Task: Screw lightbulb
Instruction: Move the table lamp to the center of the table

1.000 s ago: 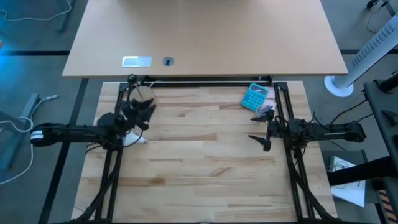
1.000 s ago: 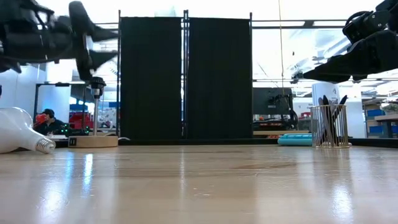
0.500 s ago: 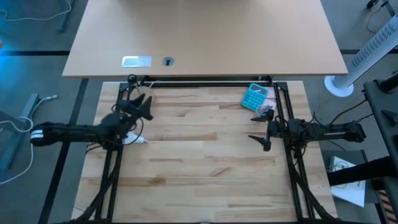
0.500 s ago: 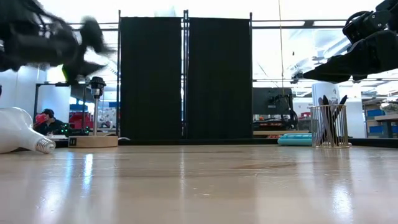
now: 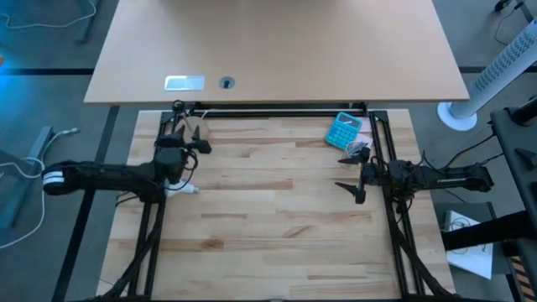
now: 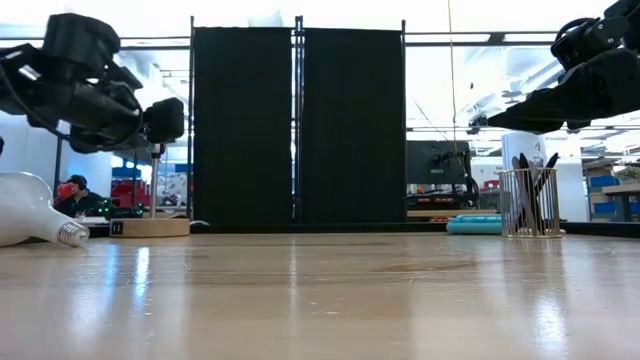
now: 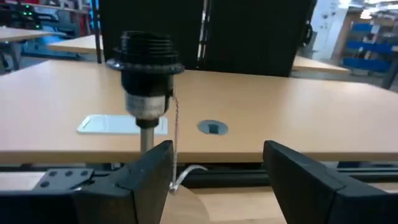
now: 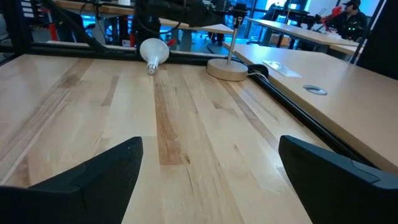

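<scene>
The white lightbulb point(image 5: 179, 188) lies on its side on the wooden table, its grey base toward the right; it also shows in the low view point(image 6: 25, 208) and in the right wrist view point(image 8: 152, 52). The black socket point(image 7: 146, 68) stands on a thin post on a round wooden disc point(image 5: 196, 127) at the far left. My left gripper point(image 5: 198, 143) is open, held level above the table and pointing at the socket, with its fingers point(image 7: 144, 177) just short of it. My right gripper point(image 5: 347, 172) is open and empty at the right side.
A teal calculator point(image 5: 343, 130) and a wire pen cup point(image 6: 530, 203) stand at the far right. A black frame rail point(image 5: 277, 111) runs along the table's far edge. Bare wood lies between the arms. A person point(image 6: 75, 193) sits far behind.
My left gripper has turned about its wrist and swung from a raised, tilted pose down to a level one, pointing at the table's far edge and the socket. The bulb and my right arm have kept still.
</scene>
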